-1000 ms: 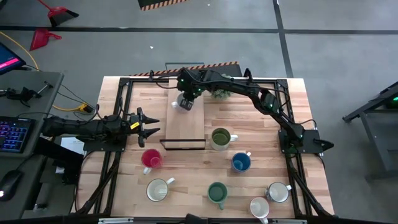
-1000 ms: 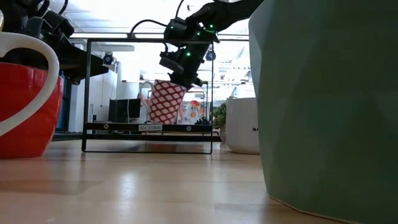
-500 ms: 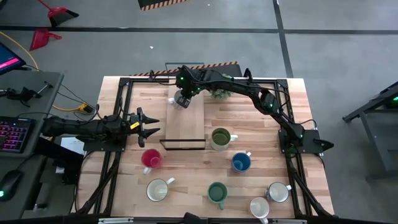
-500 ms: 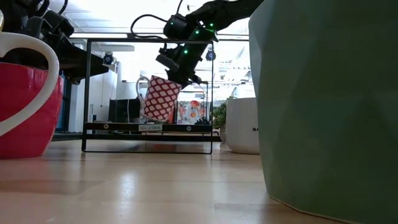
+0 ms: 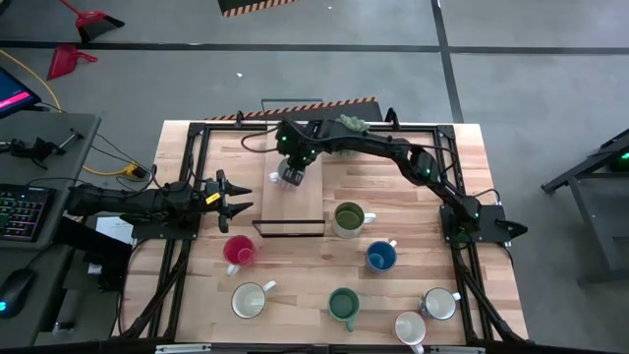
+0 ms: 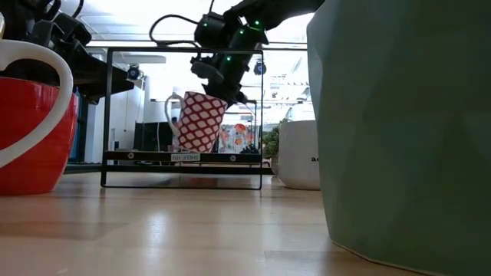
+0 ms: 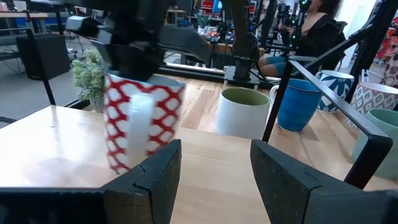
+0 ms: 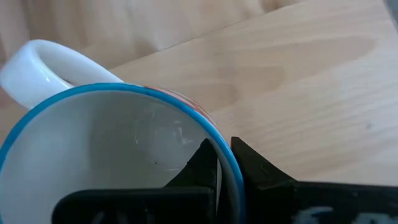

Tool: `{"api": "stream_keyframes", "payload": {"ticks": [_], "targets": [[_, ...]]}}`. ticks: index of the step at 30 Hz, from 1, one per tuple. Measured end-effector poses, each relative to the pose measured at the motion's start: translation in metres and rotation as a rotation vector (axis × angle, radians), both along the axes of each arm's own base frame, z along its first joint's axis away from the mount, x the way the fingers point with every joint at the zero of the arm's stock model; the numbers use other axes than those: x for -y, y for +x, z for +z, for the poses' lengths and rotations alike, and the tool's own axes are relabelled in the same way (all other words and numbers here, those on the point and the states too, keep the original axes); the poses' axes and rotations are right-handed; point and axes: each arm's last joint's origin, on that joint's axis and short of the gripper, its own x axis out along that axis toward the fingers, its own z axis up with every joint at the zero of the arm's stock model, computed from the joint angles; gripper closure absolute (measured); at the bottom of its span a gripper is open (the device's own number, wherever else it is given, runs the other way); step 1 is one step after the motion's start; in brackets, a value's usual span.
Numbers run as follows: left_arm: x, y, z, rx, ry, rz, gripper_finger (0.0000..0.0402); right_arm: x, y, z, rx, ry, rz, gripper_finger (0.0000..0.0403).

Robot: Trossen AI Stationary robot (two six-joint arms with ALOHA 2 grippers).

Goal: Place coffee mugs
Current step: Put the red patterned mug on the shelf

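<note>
Your wooden table (image 5: pixel 413 211) carries a black-framed rack with a pale wooden shelf (image 5: pixel 292 206) toward its far left, and your right arm reaches across from the right side to hang over that shelf. The right gripper (image 5: pixel 291 167) is pinched on the rim of a red-and-white patterned mug (image 6: pixel 199 121), one finger inside the blue-edged rim and one outside, and the mug tilts just above the shelf board with its white handle (image 6: pixel 172 115) turned away from the gripper. Your left arm waits at the table's left edge, the left gripper (image 5: pixel 233 198) partly open and pointing at the rack. On the table nearer you stand the olive mug (image 5: pixel 348 218) beside the rack, then the blue mug (image 5: pixel 380 257), red mug (image 5: pixel 239 251), teal mug (image 5: pixel 343 304) and three white mugs along the near edge. A small potted plant (image 5: pixel 352 124) sits at the far edge.
</note>
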Motion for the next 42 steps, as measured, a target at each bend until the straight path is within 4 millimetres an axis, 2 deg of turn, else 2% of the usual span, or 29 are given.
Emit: {"api": "stream_keyframes", "payload": {"ticks": [4,11,25,37,42], "targets": [[0.0000,0.0000,0.0000,0.000,-0.002,0.000,0.0218,-0.0074,0.0021,0.0001,0.002,0.004,0.017,0.0403],[0.0000,0.0000,-0.0003,0.001,-0.018,0.002,0.0218,-0.0058,0.0016,0.0002,0.001,-0.003,0.015,0.0400],[0.0000,0.0000,-0.0003,0.000,-0.018,0.001,0.0218,-0.0045,0.0025,0.0032,0.012,-0.060,0.008,0.0349],[0.0000,0.0000,-0.0003,0.000,-0.017,0.001,0.0218,-0.0035,0.0057,0.0053,0.047,-0.086,0.023,0.0291],[0.0000,0.0000,-0.0003,0.000,-0.017,0.001,0.0218,-0.0028,0.0051,0.0052,0.035,-0.109,0.010,0.0282]]}}
